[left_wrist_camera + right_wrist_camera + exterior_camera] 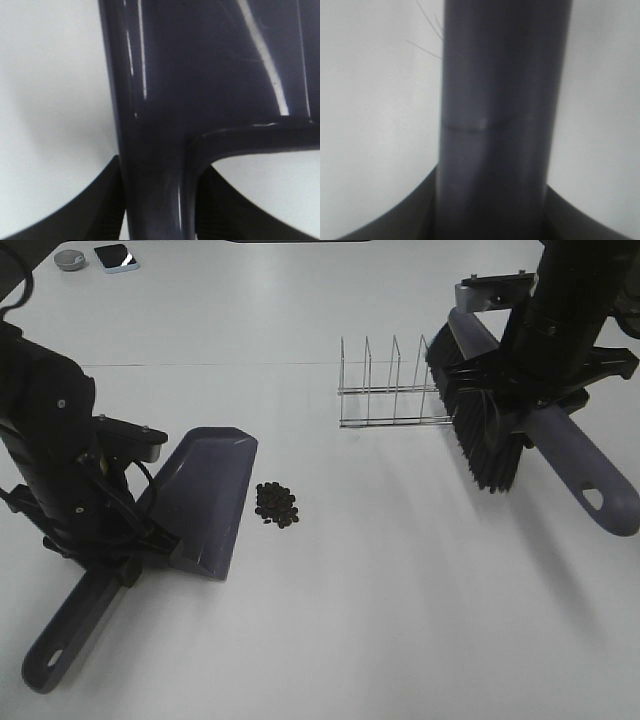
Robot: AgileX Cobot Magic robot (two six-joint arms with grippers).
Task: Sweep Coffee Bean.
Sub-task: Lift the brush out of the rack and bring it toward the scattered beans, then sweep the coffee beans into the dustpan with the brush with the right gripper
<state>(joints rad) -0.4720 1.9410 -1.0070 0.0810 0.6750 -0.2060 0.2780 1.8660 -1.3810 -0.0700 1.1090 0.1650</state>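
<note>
A small cluster of dark coffee beans (276,504) lies on the white table, just right of the lip of a dark blue-grey dustpan (205,500). My left gripper (110,555) is shut on the dustpan's handle; the pan and handle fill the left wrist view (165,150). My right gripper (540,405) is shut on the handle of a brush (590,475) with black bristles (480,430), held above the table at the right, well away from the beans. The brush handle fills the right wrist view (500,125).
A wire rack (390,390) stands on the table just left of the bristles. A phone (115,257) and a small grey dish (70,260) lie at the far left back edge.
</note>
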